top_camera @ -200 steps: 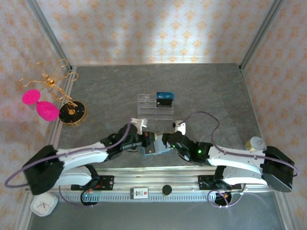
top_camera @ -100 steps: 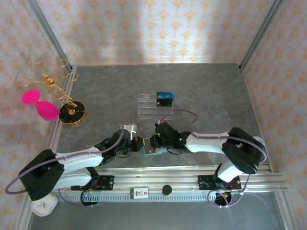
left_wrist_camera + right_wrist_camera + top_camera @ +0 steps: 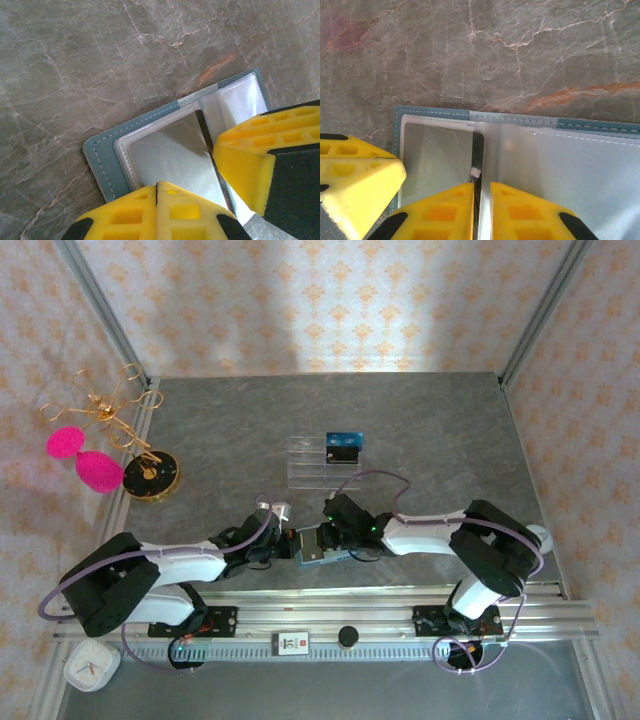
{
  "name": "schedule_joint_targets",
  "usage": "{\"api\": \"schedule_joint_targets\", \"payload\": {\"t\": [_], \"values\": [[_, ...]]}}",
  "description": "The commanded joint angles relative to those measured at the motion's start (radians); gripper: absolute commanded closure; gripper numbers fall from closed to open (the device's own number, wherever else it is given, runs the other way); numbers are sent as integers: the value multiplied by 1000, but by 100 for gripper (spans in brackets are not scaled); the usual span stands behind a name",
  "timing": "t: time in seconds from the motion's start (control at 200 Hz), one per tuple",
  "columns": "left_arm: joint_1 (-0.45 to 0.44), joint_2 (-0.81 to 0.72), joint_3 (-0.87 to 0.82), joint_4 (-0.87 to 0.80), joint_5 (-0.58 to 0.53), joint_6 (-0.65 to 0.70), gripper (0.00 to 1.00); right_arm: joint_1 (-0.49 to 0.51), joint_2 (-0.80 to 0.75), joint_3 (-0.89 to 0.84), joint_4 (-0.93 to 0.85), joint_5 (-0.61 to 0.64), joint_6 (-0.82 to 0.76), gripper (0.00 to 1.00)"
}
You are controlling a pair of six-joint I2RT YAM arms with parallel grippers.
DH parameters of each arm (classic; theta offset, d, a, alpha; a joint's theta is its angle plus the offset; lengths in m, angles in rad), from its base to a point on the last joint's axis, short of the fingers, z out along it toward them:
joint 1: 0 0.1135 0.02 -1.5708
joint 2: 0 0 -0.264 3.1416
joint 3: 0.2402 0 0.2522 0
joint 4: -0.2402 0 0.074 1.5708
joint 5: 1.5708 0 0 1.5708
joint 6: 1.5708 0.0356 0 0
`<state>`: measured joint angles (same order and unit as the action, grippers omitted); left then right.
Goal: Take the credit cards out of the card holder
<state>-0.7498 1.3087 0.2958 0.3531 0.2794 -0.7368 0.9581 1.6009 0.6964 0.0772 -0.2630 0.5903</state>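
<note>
**Card rim at the pinch, holder pinned flat**

The small teal-blue stitched bifold card holder (image 3: 104, 162) lies open and flat on the grey marbled table top (image 3: 75, 55), near the front edge between the two arms. Inside it has pale, clear-fronted pockets. One thin rectangular credit card (image 3: 440, 157) sits in the pocket beside the fold. Glare turns its face silvery, and a dark rim shows along the fold side.

Left gripper (image 3: 157, 200): yellow fingers closed tip to tip with nothing between them. The tips appear to press on the pocket beside the card — it reads as a hold-down.

Right gripper (image 3: 481, 195): jaws almost together, astride the card's dark rim. Can't tell whether they have the card or only the pocket film.

Handling, my read:
- The card is light, stiff and slick, and the pocket will drag on it.
- Take it by the exposed rim at the fold and pull in plane with the pocket — lift and the soft holder comes along.
- The holder is floppy and light, so it needs pinning while the card slides.
</note>
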Motion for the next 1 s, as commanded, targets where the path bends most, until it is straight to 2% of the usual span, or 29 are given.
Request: {"api": "schedule_joint_targets", "payload": {"t": [0.0, 0.125, 0.245, 0.526, 0.736, 0.841, 0.896, 0.996], "values": [[6, 19, 5, 20, 0, 20, 100, -4, 24, 8, 8, -15, 9, 84], [1, 31, 0, 17, 6, 22, 100, -4, 32, -2, 39, -34, 19, 88], [-5, 35, -3, 19, 8, 20, 100, -5, 23, -16, 56, -31, 32, 100], [0, 8, -11, 22, 4, 26, 100, -4, -88, -103, 31, 102, 102, 100], [0, -4, 19, 8, 22, 47, 100, -4, -116, -101, 22, 98, 97, 100], [-12, -44, 45, -6, 27, 44, 100, -5, -144, -85, 16, 88, 65, 77], [-23, -56, 57, -14, 20, 45, 100, -4, -165, -81, 2, 98, 55, 72], [-48, -29, 80, -3, 24, 42, 100, -6, -163, -67, -16, 87, 36, 71]]}}
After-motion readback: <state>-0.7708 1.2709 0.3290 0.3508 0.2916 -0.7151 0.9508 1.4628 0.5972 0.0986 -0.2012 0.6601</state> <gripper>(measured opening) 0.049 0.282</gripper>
